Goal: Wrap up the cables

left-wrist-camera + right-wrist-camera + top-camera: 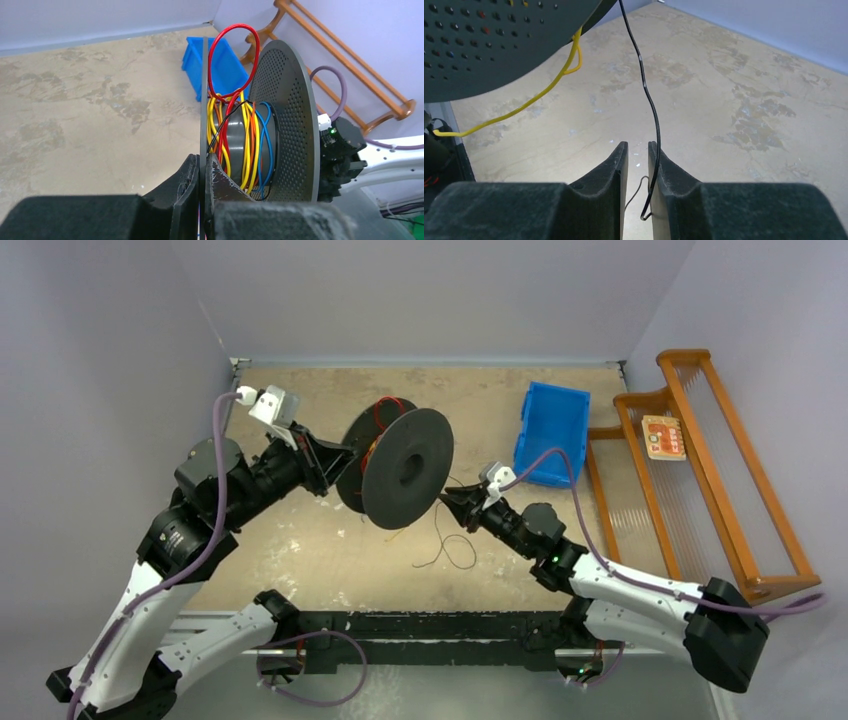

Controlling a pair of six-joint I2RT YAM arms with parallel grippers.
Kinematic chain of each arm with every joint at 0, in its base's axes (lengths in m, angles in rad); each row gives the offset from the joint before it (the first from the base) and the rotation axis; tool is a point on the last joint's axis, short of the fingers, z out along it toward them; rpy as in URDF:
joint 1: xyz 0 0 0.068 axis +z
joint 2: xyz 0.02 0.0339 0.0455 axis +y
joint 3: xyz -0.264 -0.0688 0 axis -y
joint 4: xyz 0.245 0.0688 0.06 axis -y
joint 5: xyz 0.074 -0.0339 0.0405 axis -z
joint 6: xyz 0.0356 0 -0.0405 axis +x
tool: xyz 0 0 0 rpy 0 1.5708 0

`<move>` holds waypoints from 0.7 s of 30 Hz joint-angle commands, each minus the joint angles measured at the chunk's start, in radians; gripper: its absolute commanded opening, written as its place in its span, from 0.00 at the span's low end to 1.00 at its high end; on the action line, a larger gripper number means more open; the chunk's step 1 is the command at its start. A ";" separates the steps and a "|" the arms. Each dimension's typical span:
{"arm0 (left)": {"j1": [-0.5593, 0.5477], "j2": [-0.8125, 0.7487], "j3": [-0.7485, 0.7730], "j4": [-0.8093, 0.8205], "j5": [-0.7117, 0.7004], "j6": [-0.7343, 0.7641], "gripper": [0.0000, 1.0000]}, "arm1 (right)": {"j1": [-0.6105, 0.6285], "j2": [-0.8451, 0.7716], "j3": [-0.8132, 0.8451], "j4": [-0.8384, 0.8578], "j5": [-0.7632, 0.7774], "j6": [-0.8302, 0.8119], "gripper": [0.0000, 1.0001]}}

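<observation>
Your left claw (204, 165) is pressed together on the thin near flange of the matte black spool (405, 468), gripping at its 9 o'clock. The cables (240, 140), glossy red, yellow, orange and blue strands, wrap the smooth grey hub beside the perforated flange. Your right claw (638, 150), at the spool's 4 o'clock, stands slightly spread. The hair-thin black strand (651, 107) lies against one finger, unpinched.

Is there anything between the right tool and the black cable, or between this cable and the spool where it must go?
Nothing visible does. The black cable hangs free from the spool down to the right tool, along one finger's inner edge. A yellow cable hangs to the side, apart from it.
</observation>
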 commanded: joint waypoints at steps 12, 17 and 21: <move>-0.003 -0.001 0.101 0.261 -0.103 -0.152 0.00 | -0.005 -0.033 -0.043 0.131 -0.025 0.073 0.63; -0.003 0.013 0.118 0.274 -0.133 -0.170 0.00 | -0.006 -0.013 -0.073 0.158 -0.019 0.080 0.73; -0.003 0.021 0.124 0.286 -0.136 -0.185 0.00 | -0.006 0.028 -0.098 0.198 0.022 0.057 0.77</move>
